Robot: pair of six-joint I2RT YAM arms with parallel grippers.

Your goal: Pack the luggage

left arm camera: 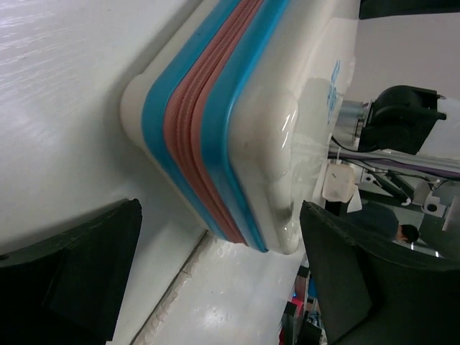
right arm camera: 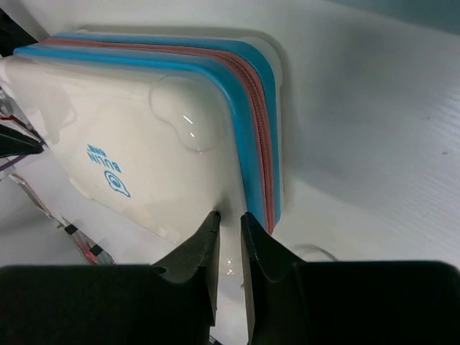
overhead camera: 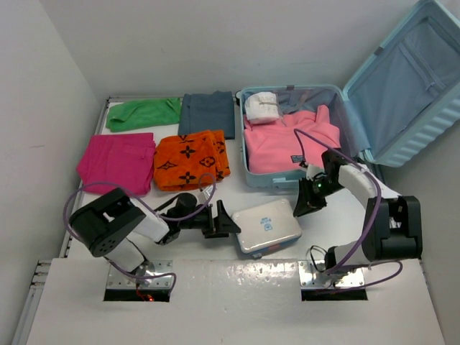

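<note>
Locating the luggage (overhead camera: 402,79) at the far right corner of the table (overhead camera: 259,195), lying open with the lid leaning back past the right edge. Placing its near wall just beyond the right claw (overhead camera: 310,203), apart from it, with that claw hanging over the table between the luggage and a white zip pouch (overhead camera: 267,226). Reading the right claw as clenched: fingertips (right arm camera: 205,237) drawn almost together, leaving only a thin slit, gripping nothing visible, and pointing at the pouch's short edge. Reading the left claw (overhead camera: 228,218) as released: fingers (left arm camera: 79,273) spread wide on either side of one pouch corner, well apart from the luggage. Holding inside the luggage base a folded pink garment (overhead camera: 291,144) and a white rolled bundle (overhead camera: 262,108) at the far corner nearest the table's middle, over grey-blue lining. Lying outside on the table, toward the far left corner: green cloth (overhead camera: 144,113), grey-blue garment (overhead camera: 208,113), magenta cloth (overhead camera: 118,162) and orange patterned cloth (overhead camera: 192,158). Taking in the luggage mostly, and the cloths only, through the top view. Resolving through the wrist views the pouch's blue bands, reddish zip and blue printing.
</note>
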